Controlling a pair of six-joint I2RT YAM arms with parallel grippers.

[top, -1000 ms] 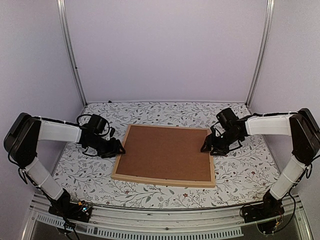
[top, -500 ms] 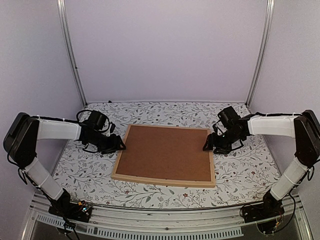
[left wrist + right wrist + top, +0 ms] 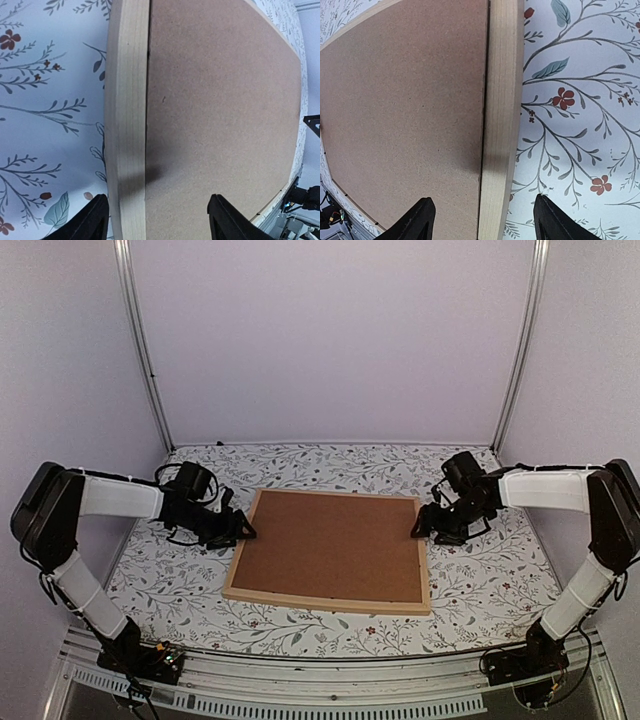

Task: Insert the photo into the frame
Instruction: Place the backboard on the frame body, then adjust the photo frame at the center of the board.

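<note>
Lying flat, the frame (image 3: 325, 602) runs left-right; left pincer (image 3: 243, 531) and right pincer (image 3: 418, 528) gape, apparently touching nothing.

White arm links (image 3: 120, 500), black joints (image 3: 40, 508), cables (image 3: 165, 478), black tools (image 3: 244, 532) (image 3: 416, 530).

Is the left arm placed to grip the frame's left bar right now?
Likely yes: the left gripper hangs open astride the frame bar and the backing board edge; nothing blocks it.
</note>
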